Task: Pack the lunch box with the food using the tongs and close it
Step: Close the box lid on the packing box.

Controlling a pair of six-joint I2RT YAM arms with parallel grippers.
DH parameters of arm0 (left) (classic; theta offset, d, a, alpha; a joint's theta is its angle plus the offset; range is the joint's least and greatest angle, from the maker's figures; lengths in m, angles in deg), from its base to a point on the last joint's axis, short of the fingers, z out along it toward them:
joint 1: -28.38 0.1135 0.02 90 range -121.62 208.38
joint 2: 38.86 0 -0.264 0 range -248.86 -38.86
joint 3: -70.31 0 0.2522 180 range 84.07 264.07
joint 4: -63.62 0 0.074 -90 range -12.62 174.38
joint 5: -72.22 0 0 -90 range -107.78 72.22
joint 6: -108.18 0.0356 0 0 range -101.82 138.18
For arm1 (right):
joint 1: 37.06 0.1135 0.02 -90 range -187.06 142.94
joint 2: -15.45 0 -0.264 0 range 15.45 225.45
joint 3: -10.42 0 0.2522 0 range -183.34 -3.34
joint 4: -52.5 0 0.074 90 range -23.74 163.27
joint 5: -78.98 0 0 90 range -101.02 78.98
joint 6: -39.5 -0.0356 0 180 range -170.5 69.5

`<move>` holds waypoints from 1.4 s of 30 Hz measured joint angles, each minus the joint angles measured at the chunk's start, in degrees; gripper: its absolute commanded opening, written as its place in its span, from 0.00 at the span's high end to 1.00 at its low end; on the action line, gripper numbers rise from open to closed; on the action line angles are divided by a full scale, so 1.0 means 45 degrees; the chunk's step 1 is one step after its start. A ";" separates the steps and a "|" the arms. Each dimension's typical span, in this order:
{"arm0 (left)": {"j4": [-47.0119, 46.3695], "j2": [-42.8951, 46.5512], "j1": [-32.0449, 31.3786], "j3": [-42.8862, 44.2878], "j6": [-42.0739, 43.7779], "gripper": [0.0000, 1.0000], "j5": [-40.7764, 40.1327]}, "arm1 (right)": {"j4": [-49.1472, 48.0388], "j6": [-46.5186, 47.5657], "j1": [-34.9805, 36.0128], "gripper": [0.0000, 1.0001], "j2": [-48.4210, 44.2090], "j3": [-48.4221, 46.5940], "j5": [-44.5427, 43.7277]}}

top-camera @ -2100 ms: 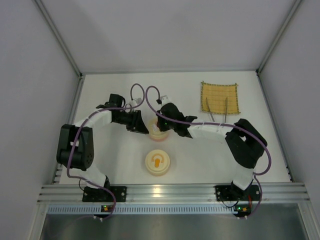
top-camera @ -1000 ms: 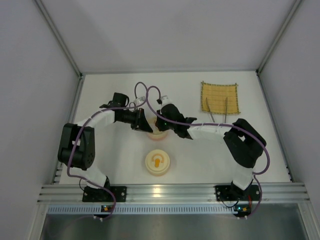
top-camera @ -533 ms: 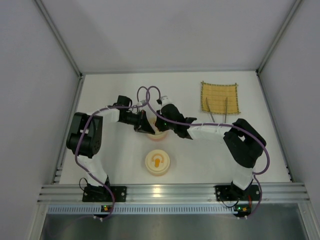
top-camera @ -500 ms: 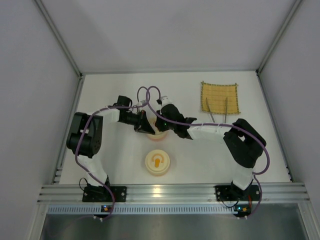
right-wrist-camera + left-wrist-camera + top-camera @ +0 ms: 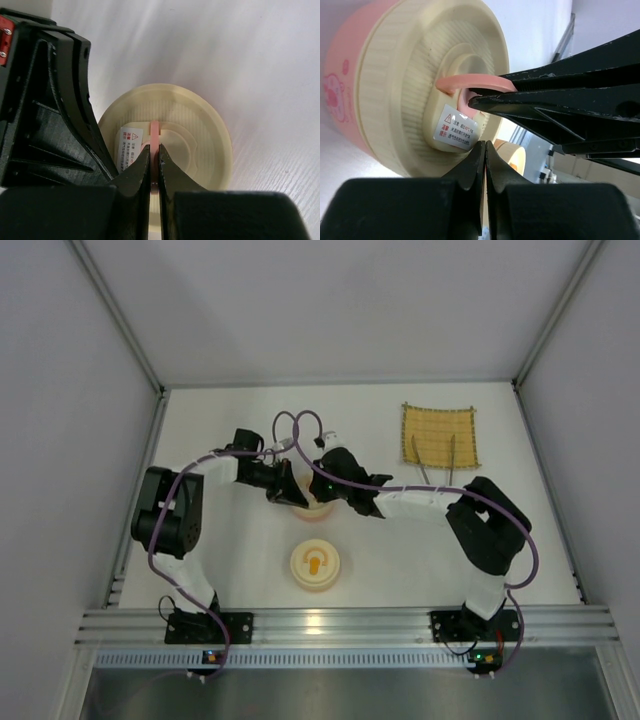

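I'm looking into a lab test cell: plain white wall panels [image 5: 330, 310] around a white table [image 5: 400, 550], black-and-white robot arms [image 5: 165, 525] bolted to a grey aluminium rail [image 5: 345, 622].

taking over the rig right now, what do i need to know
Right gripper: shut on the pink handle of the cream lid, which sits on the pink tier at mid-table.
Left gripper: shut, holding nothing, tips by the lid's label.
Tongs: lying over the near edge of the yellow mat, far right.
Other lid: cream with an orange handle, nearer the bases.
Left: close up the pink tier.
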 measured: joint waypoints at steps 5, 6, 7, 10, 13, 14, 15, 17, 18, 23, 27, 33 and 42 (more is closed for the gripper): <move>-0.0335 0.0908 0.0058 -0.0092 0.0005 0.81 -0.1341 | 0.0146 -0.0753 0.0000 1.00 -0.0010 -0.0005 -0.0253; -0.0466 0.1137 0.0097 -0.0151 0.0010 0.79 -0.1651 | 0.0199 -0.0913 0.0005 1.00 -0.0024 -0.0015 -0.0296; -0.0559 0.1345 0.0131 -0.0194 0.0019 0.76 -0.1899 | 0.0287 -0.1049 0.0015 1.00 -0.0024 -0.0049 -0.0364; -0.0709 0.1996 0.0214 -0.0257 0.0044 0.64 -0.2623 | 0.0758 -0.1384 0.0073 1.00 -0.0019 -0.0262 -0.0607; -0.0743 0.2555 0.0272 -0.0257 0.0078 0.53 -0.3172 | 0.1297 -0.1637 0.0151 1.00 0.0058 -0.0578 -0.0874; -0.0738 0.2705 0.0316 -0.0257 0.0097 0.51 -0.3337 | 0.1530 -0.1783 0.0175 1.00 0.0107 -0.0719 -0.0976; -0.0733 0.2832 0.0340 -0.0257 0.0131 0.50 -0.3453 | 0.1763 -0.1943 0.0209 1.00 0.0185 -0.0899 -0.1093; -0.0719 0.3011 0.0408 -0.0257 0.0199 0.46 -0.3696 | 0.2327 -0.2249 0.0296 1.00 0.0369 -0.1355 -0.1384; -0.0699 0.3094 0.0461 -0.0257 0.0248 0.44 -0.3813 | 0.2608 -0.2404 0.0340 1.00 0.0466 -0.1564 -0.1540; -0.0583 0.3400 0.0850 -0.0257 0.0364 0.27 -0.4226 | 0.3225 -0.3021 0.0481 1.00 0.0665 -0.2016 -0.1982; -0.0393 0.3512 0.1253 -0.0257 0.0481 0.24 -0.4357 | 0.3235 -0.3181 0.0481 0.93 0.0665 -0.2021 -0.1967; 0.0136 0.3623 0.1705 -0.0257 0.0811 0.23 -0.4391 | 0.3191 -0.3439 0.0481 0.71 0.0675 -0.2093 -0.1715; 0.0427 0.3968 0.1744 -0.0257 0.1180 0.23 -0.4284 | 0.3259 -0.3444 0.0525 0.53 0.0636 -0.2239 -0.1447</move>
